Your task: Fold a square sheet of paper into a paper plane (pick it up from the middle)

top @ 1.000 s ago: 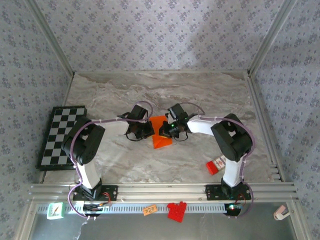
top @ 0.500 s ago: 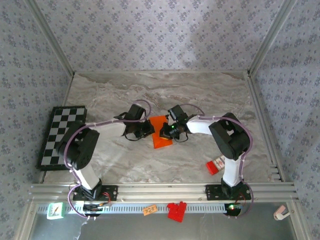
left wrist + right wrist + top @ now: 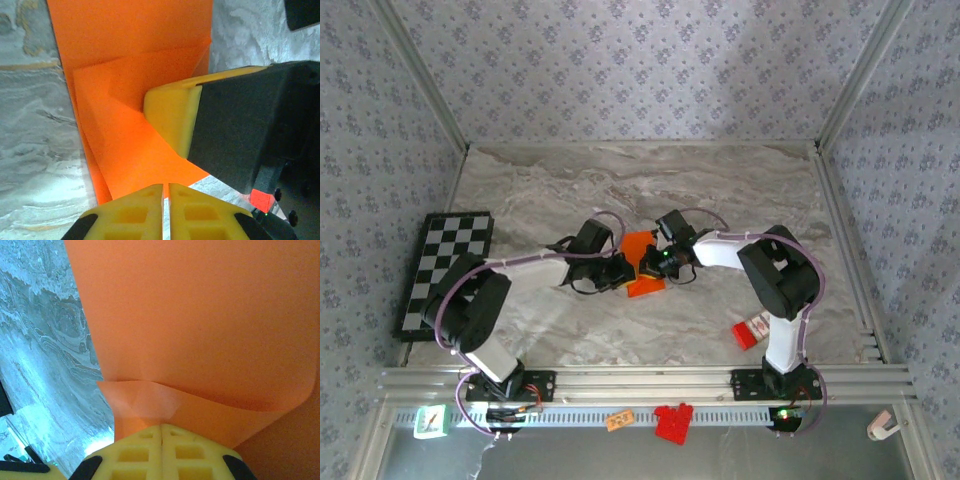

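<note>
Two robot arms meet over a creased square sheet of paper [image 3: 644, 284], bright orange, lying near the middle of the marbled tabletop [image 3: 740, 190]. The left gripper [image 3: 620, 270] is at the sheet's 9 o'clock edge and the right gripper [image 3: 653, 264] at its 3 o'clock side, the two just beside each other. From the left wrist, the left gripper's yellow pads [image 3: 132, 212] stand almost together at the near edge of the sheet, with a thin, empty slit between them. Ahead of them, at 1 o'clock, the right gripper's yellow tip rests on a folded flap. From the right wrist, that gripper's fingers [image 3: 135, 455] are pressed tight together, their tips against the orange paper where a paler flap curls up. Whether the flap is pinched between them cannot be told. A black-and-white checkerboard [image 3: 445, 270] lies at the tabletop's 9 o'clock edge. A small red-and-white box [image 3: 752, 330] sits at 4 o'clock from the sheet, well apart.
</note>
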Action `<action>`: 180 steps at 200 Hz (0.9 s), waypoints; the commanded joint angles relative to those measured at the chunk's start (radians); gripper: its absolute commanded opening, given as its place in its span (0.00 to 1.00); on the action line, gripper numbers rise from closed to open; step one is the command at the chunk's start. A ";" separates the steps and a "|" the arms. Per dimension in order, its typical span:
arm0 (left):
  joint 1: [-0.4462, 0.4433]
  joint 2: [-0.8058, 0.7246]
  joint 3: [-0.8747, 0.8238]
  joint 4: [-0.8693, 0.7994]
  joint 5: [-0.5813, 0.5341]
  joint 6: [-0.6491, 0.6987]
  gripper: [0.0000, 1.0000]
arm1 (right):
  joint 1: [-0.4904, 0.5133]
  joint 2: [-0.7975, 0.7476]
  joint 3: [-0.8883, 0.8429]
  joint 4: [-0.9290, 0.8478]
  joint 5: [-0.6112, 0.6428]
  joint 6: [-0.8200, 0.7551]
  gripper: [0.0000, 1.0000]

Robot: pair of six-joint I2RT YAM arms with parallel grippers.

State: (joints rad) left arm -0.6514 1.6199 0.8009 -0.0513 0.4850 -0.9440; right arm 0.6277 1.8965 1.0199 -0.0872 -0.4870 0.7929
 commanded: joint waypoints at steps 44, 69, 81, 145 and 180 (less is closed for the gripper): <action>-0.004 0.092 -0.006 0.081 0.066 -0.023 0.07 | -0.002 0.083 -0.024 -0.132 0.109 0.012 0.05; -0.005 0.101 -0.008 0.052 0.052 -0.004 0.06 | -0.003 0.085 -0.024 -0.133 0.110 0.016 0.05; -0.007 0.107 -0.009 0.039 0.046 0.007 0.05 | -0.003 0.090 -0.021 -0.137 0.111 0.016 0.05; -0.008 0.121 -0.025 -0.046 0.019 0.072 0.03 | -0.008 0.104 -0.020 -0.146 0.113 0.024 0.05; -0.015 0.100 -0.028 -0.142 -0.021 0.139 0.02 | -0.013 0.104 -0.023 -0.147 0.115 0.031 0.05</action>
State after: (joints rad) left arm -0.6514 1.7241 0.7845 -0.0235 0.5117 -0.8787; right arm 0.6212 1.9076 1.0382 -0.1127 -0.4980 0.8043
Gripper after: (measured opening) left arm 0.052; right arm 0.054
